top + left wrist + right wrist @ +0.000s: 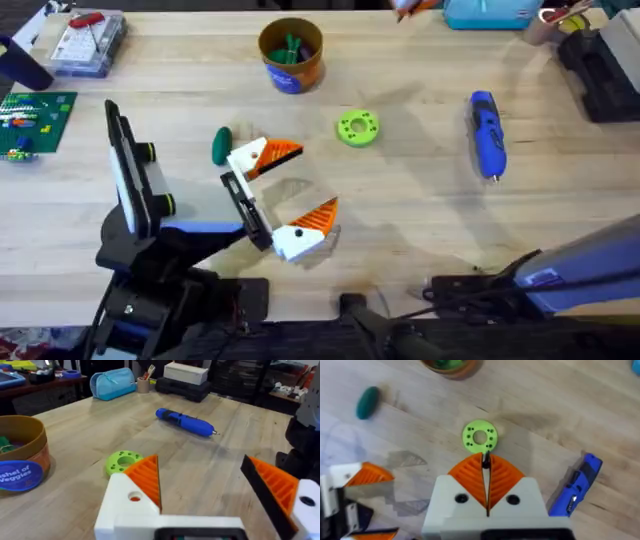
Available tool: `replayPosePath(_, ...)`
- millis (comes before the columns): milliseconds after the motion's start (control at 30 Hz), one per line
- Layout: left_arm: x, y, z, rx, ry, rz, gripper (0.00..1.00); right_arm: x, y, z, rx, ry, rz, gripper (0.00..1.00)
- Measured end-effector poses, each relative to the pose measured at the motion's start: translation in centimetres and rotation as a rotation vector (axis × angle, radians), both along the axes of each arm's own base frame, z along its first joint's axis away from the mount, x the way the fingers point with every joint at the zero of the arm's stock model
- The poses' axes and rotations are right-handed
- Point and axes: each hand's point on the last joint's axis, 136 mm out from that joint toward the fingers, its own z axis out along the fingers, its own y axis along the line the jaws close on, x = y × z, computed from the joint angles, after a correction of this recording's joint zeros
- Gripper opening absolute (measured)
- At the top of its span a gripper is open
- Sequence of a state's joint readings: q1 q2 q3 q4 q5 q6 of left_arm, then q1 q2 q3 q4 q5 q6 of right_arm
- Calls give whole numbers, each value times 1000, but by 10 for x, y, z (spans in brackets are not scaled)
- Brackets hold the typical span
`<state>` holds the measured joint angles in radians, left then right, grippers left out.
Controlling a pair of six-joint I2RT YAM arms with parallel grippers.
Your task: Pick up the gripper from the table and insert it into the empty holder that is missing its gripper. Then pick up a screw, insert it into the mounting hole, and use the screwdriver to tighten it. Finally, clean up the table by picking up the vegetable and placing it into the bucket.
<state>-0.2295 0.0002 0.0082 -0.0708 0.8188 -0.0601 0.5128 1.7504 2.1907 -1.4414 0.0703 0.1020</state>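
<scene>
My left gripper hovers low over the table's middle, its white fingers with orange pads spread wide open and nothing between them. The dark-green vegetable lies just left of its far finger. Behind stands the orange-tan bucket with green pieces inside. The blue screwdriver lies at the right. My right gripper is shut, high above the table, with the small dark screw at its tips. The vegetable, bucket and screwdriver lie below it. The gripper part is in its holder on my left gripper, as the far finger, its screw hole empty.
A lime-green disc with holes lies between the left gripper and the screwdriver. A clear box and a green board sit at the far left. A blue pouch and a black device stand at the back right.
</scene>
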Motion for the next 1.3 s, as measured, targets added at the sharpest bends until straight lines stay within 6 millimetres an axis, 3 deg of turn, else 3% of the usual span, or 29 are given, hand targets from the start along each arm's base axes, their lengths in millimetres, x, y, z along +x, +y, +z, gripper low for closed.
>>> replayPosePath(100,0,0,0,0,0,0,988,-15,7,29,32,-51,60,3)
replayPosePath(267,0,0,0,0,0,0,987,-36,29,42,83,-46,182,3)
replayPosePath(867,0,0,0,0,0,0,986,-102,109,35,55,-49,612,3)
replayPosePath(1300,0,0,0,0,0,0,986,-116,155,6,16,-10,744,3)
